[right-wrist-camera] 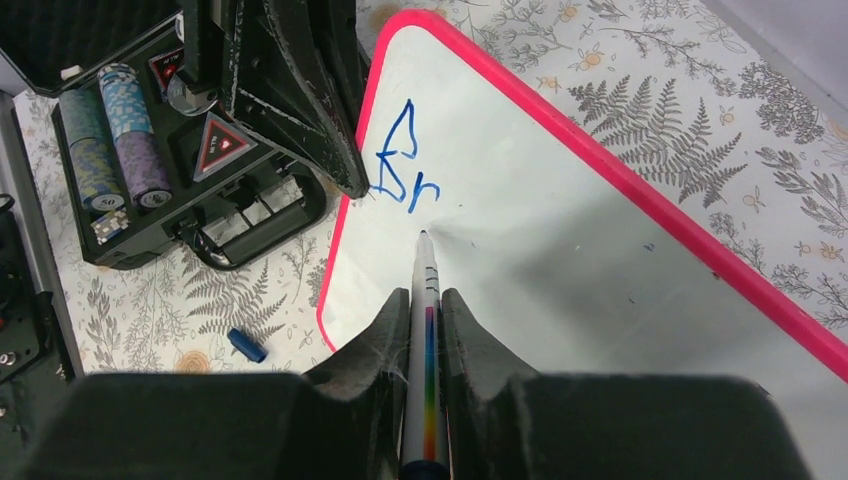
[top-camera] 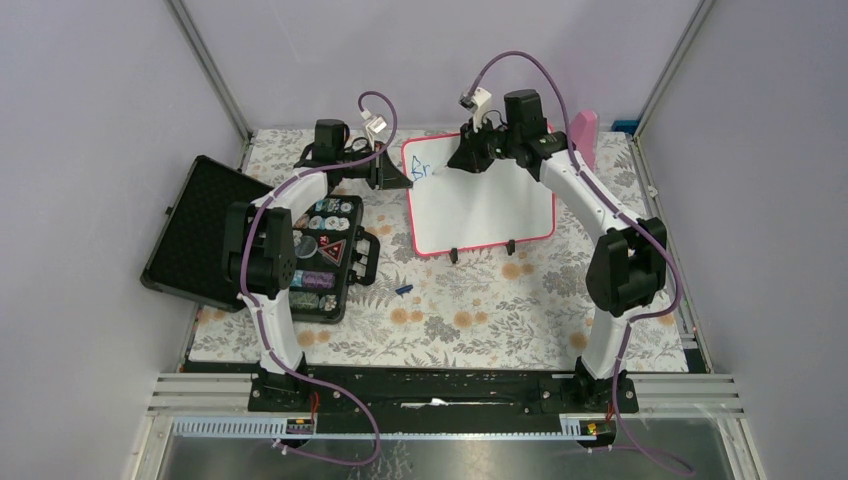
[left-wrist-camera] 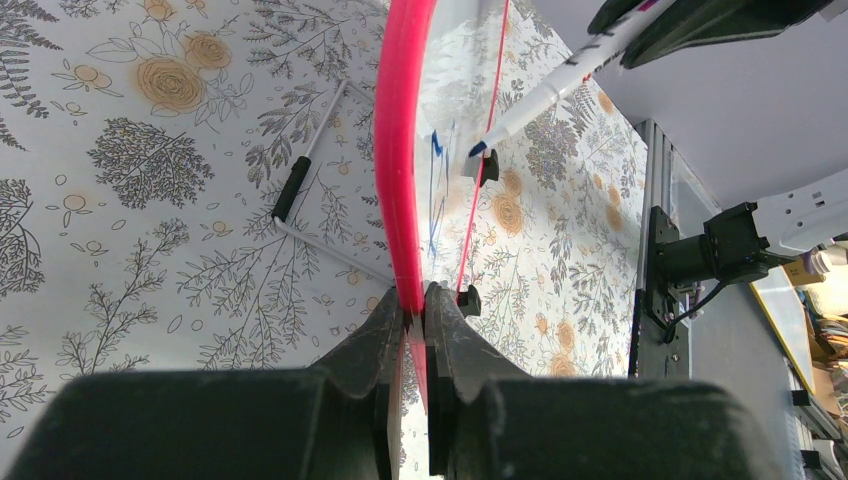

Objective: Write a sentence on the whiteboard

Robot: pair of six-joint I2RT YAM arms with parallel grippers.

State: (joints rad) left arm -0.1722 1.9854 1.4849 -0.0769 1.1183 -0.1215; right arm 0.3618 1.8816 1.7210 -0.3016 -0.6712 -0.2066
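Note:
The whiteboard (top-camera: 490,205), white with a red-pink frame, stands tilted at the back middle of the table. My left gripper (top-camera: 400,178) is shut on its left frame edge (left-wrist-camera: 398,150), with the jaws pinching the red rim (left-wrist-camera: 418,300). My right gripper (top-camera: 462,160) is shut on a white marker (right-wrist-camera: 426,290) with a rainbow stripe. The marker's tip hovers in front of the board just below and right of the blue lettering "Br" (right-wrist-camera: 402,165), which is all that shows of the sentence. In the left wrist view the marker (left-wrist-camera: 545,95) comes in from the upper right.
A black case (top-camera: 325,255) of poker chips lies open left of the board, its lid (top-camera: 195,230) spread further left. A blue marker cap (top-camera: 404,290) lies on the floral cloth in front. A pink paddle (top-camera: 583,135) stands behind the board's right corner.

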